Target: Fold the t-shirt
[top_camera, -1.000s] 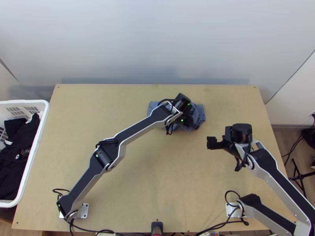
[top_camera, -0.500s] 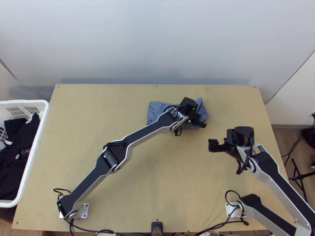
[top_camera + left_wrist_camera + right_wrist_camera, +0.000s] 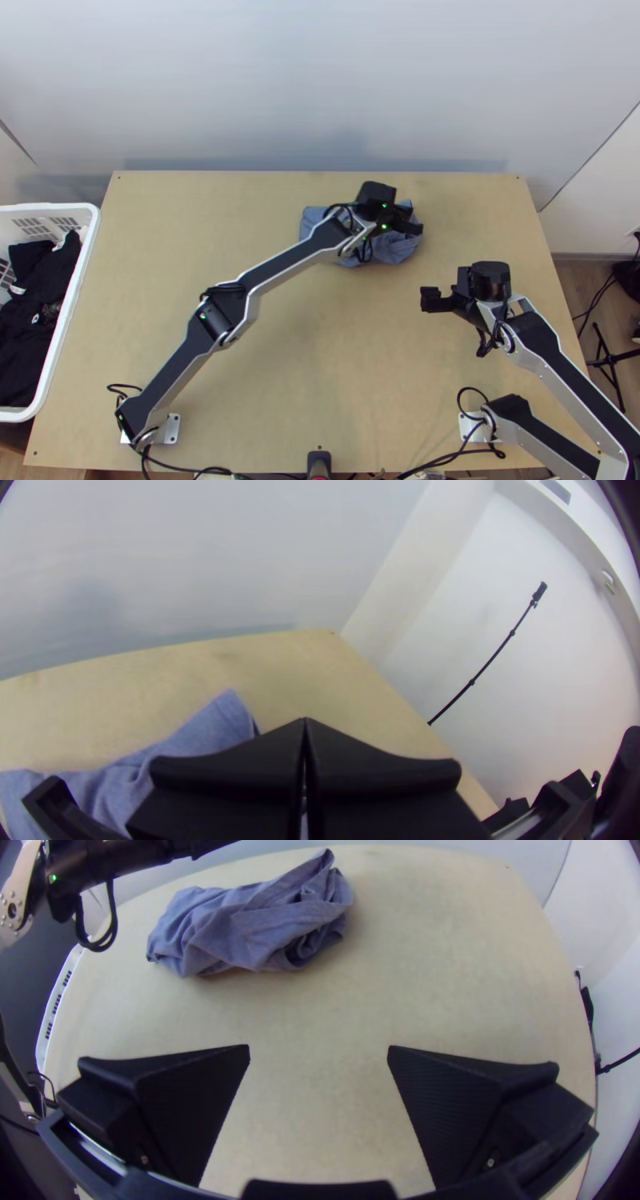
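Okay, top view first. I've got the t-shirt (image 3: 394, 250) bunched on the far part of the table (image 3: 200, 224), a bit right of centre. Left arm (image 3: 292, 260) stretches up and across, and the left gripper (image 3: 417, 221) sits over the shirt's right-hand end, tips pointing right. Part of the cloth is hidden under the arm, so I can't read the full outline. Right gripper (image 3: 425, 299) is nearer me than the shirt and to its right, well apart from it, tips pointing left. White basket (image 3: 66, 320) at the left edge, dark clothes (image 3: 48, 280) inside.

Left wrist view: left gripper's two black fingers meet at the tips, closed up. I see no cloth pinched at the tips. Blue-grey cloth lies beside and behind the fingers, one pointed corner sticking up past them. Whether they touch the cloth, I can't tell. Far table corner is beyond, plus a thin black pole (image 3: 491, 662) against the pale wall (image 3: 527, 560).

Right wrist view: right gripper stands wide, bare table between its fingers, nothing held. Shirt is farther off, a rumpled long bundle with loose folds, one end poking up in a peak and a hollow opening under the layers there. Left arm hangs above and behind its other end.
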Robot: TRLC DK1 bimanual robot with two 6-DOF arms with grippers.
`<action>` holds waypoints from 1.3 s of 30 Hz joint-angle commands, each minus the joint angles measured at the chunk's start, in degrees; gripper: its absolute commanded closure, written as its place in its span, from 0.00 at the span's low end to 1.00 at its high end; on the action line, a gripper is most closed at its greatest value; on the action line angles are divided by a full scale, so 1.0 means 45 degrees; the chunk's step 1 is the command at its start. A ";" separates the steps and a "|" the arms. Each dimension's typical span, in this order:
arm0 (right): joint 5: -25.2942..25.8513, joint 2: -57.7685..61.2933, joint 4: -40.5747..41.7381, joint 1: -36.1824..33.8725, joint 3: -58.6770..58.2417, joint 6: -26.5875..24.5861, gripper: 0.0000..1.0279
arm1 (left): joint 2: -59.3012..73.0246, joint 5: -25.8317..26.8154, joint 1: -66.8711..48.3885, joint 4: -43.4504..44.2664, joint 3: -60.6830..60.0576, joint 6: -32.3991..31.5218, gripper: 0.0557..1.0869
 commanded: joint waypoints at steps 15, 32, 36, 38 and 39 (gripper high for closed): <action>-0.3353 0.5929 0.3550 -0.0978 0.2244 0.1660 0.06 | -0.5797 -0.0101 0.3258 -0.4696 -0.4673 0.2293 0.96; -0.4623 0.9991 0.3725 -0.0841 0.5213 0.2617 0.06 | -1.0797 -0.0316 0.3902 -0.2391 -1.0122 0.2723 0.06; -0.4623 1.0480 0.3725 -0.0626 0.5701 0.2636 0.06 | -1.1266 -0.0316 0.4117 -0.2372 -1.0708 0.2645 0.06; -0.4642 1.0870 0.3706 -0.0587 0.6112 0.2715 0.06 | -1.1383 -0.0316 0.4117 -0.2352 -1.0982 0.2625 0.06; -0.4642 1.1066 0.3706 -0.0568 0.6326 0.2754 0.07 | -1.1422 -0.0316 0.4117 -0.2352 -1.1079 0.2625 0.06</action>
